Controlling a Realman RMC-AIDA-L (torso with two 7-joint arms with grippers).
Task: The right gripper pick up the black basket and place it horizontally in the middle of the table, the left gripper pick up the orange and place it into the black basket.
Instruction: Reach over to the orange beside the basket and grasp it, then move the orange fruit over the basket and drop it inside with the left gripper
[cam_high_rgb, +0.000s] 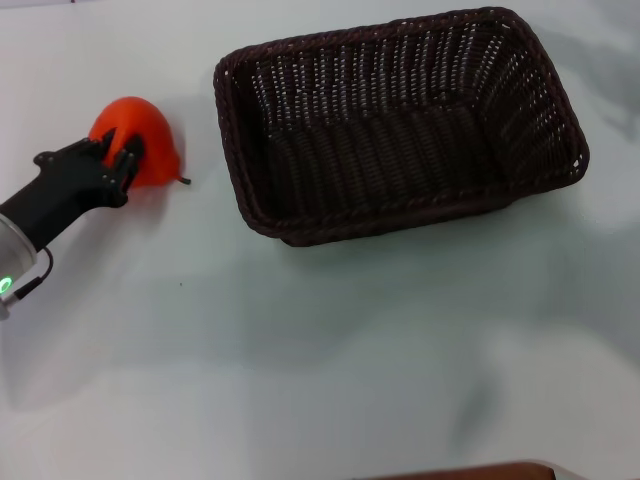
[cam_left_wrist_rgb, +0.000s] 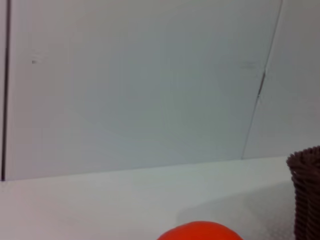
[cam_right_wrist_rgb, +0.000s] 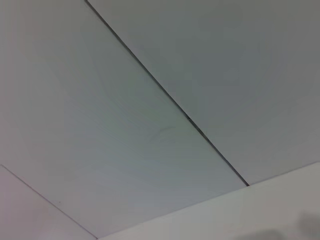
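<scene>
On my head camera the nearest stretch of the desk (cam_high_rgb: 330, 370) is bare white. Farther out on my left, the left hand (cam_high_rgb: 118, 160) reaches in from the near-left edge, its fingers (cam_high_rgb: 128, 158) closed around the orange (cam_high_rgb: 150, 135), which sits on the desk with its short dark stem pointing toward the basket. The left wrist camera catches only the top of the orange (cam_left_wrist_rgb: 200, 231) and a corner of the wicker. Close beside the fruit, to its right and a little farther back, the black basket (cam_high_rgb: 400, 125) lies flat on the desk, open side up, long side running across my view. I cannot see the right hand in any view.
</scene>
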